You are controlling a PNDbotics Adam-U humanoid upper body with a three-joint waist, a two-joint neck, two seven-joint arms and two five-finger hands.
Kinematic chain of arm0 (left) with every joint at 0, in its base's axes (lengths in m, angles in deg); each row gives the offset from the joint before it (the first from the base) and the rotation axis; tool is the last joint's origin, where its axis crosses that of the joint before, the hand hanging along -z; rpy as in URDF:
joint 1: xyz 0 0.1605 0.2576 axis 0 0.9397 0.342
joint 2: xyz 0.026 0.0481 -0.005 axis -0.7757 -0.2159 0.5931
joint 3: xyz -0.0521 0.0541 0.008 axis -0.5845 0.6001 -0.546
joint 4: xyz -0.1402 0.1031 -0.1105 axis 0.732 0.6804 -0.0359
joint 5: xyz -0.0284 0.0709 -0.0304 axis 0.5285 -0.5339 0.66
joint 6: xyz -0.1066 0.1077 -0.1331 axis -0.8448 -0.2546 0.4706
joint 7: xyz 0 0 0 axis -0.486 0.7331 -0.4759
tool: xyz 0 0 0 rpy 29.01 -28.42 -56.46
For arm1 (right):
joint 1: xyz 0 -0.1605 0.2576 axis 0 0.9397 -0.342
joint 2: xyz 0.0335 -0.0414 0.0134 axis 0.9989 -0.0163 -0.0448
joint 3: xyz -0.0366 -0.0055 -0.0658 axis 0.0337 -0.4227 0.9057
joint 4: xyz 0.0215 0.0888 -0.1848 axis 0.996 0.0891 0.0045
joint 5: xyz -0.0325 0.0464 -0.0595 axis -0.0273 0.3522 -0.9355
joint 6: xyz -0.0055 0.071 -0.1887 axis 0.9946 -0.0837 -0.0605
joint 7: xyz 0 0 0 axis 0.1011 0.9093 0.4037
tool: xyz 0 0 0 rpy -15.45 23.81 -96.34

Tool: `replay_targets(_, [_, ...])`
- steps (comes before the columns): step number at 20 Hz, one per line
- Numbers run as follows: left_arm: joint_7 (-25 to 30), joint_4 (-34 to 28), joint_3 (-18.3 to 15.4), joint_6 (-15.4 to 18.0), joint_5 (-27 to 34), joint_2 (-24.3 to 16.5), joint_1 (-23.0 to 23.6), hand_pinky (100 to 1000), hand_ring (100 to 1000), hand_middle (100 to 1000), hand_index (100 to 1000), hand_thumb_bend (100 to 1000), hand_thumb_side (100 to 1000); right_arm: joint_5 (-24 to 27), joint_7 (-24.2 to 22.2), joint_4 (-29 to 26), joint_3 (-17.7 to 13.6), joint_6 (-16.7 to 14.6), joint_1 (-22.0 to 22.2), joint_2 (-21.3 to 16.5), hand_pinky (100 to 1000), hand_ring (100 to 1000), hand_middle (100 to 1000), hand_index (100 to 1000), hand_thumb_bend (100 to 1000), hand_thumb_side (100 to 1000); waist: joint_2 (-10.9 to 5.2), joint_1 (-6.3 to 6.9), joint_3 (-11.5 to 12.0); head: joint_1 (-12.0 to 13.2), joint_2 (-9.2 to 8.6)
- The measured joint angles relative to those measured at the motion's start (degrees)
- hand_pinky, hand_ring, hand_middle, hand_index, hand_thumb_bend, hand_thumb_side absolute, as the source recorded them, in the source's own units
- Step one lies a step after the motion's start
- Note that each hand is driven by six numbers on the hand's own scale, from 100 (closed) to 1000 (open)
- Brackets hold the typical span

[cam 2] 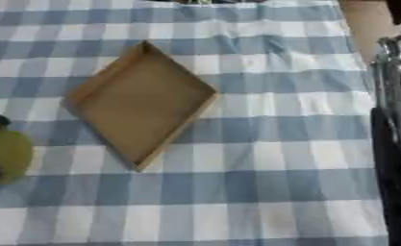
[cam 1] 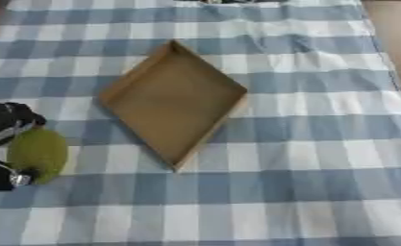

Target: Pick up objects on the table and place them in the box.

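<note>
Across the whole table lies a blue and white checked cloth [cam 1: 321,144], so that's the biggest thing going on. Sitting on it, roughly mid-frame, is the box [cam 1: 175,103], a shallow brown cardboard tray turned cornerwise like a diamond, and nothing is inside it. Over to the right of the box, at the edge of the right eye view, a tall black and silver part of the robot's right arm [cam 2: 397,144] runs down the frame; the hand on that side doesn't show, so no way to say what its fingers are doing. Down and to the left of the box, well clear of its lower left wall, the left hand [cam 1: 6,126] comes in from the frame edge, with dark fingers above and below a round yellow-green object [cam 1: 38,153] that looks like a ball or a fruit, can't tell which. The fingers sit curled round it top and bottom, but it doesn't look held yet, resting at cloth level as far as I can make out. The object is outside the box, not touching it.
</note>
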Motion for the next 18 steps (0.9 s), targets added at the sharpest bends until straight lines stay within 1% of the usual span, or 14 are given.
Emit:
replay_targets(2, [0.26, 0.61, 0.22, -0.02, 1.09, 0.39, -0.25, 712, 715, 628, 825, 472, 279, 0.05, 0.0, 0.0, 0.0, 0.0, 0.0, 0.07, 847, 800, 714, 799, 100, 573, 0.0, 0.0, -0.05, 0.02, 0.0])
replay_targets(4, [0.33, 1.13, 0.5, 0.0, 2.28, 0.46, -0.59, 664, 652, 559, 736, 428, 245, 0.07, 0.02, 0.0, 0.0, -0.02, 0.0, 0.11, 847, 800, 714, 799, 100, 576, 0.0, -0.01, -0.07, 0.09, 0.0])
replay_targets(5, [0.3, 1.31, 0.53, 0.01, 2.8, 0.65, -0.72, 664, 652, 559, 735, 414, 236, 0.08, 0.04, 0.0, 0.0, -0.02, 0.0, 0.12, 847, 800, 714, 799, 100, 573, 0.0, -0.01, -0.08, 0.14, 0.0])
replay_targets(6, [0.13, 1.52, 0.57, -0.01, 3.27, 0.87, -0.9, 610, 594, 509, 681, 335, 182, 0.09, 0.05, 0.0, 0.0, -0.03, 0.0, 0.13, 846, 800, 714, 799, 100, 573, 0.0, -0.01, -0.08, 0.17, 0.0])
replay_targets(7, [-0.12, 1.64, 0.67, -0.09, 3.75, 0.93, -1.04, 569, 559, 483, 651, 281, 143, 0.1, 0.07, 0.0, 0.0, -0.03, 0.0, 0.15, 845, 799, 713, 799, 100, 573, 0.0, -0.01, -0.11, 0.21, 0.0])
replay_targets(8, [-0.53, 1.82, 0.73, -0.2, 4.21, 1.03, -1.1, 550, 543, 470, 635, 255, 118, 0.11, 0.1, 0.0, 0.0, -0.03, 0.0, 0.21, 844, 799, 713, 799, 100, 573, 0.0, 0.0, -0.11, 0.23, 0.0])
replay_targets(9, [-1.05, 1.89, 0.79, -0.37, 4.62, 1.17, -1.2, 525, 524, 461, 619, 197, 100, 0.12, 0.13, 0.0, 0.0, -0.04, 0.0, 0.28, 844, 798, 712, 800, 100, 574, 0.0, 0.0, -0.11, 0.24, 0.0])
replay_targets(11, [-2.41, 1.92, 0.81, -0.7, 5.16, 1.36, -1.43, 492, 499, 446, 601, 116, 100, 0.13, 0.24, 0.0, 0.0, -0.06, 0.01, 0.37, 843, 798, 712, 800, 100, 574, 0.0, 0.0, -0.13, 0.25, 0.01])
replay_targets(13, [-4.0, 1.93, 0.81, -0.96, 5.53, 1.37, -1.45, 456, 473, 433, 586, 100, 100, 0.16, 0.39, 0.0, 0.0, -0.05, 0.01, 0.38, 843, 797, 710, 800, 100, 574, 0.0, 0.0, -0.13, 0.25, 0.01])
replay_targets(18, [-7.7, 1.44, 0.76, -1.69, 6.61, 1.38, -1.45, 443, 456, 453, 611, 100, 100, 0.29, 0.61, 0.0, 0.0, -0.05, 0.02, 0.38, 842, 795, 708, 801, 100, 574, 0.0, 0.02, -0.13, 0.24, 0.02])
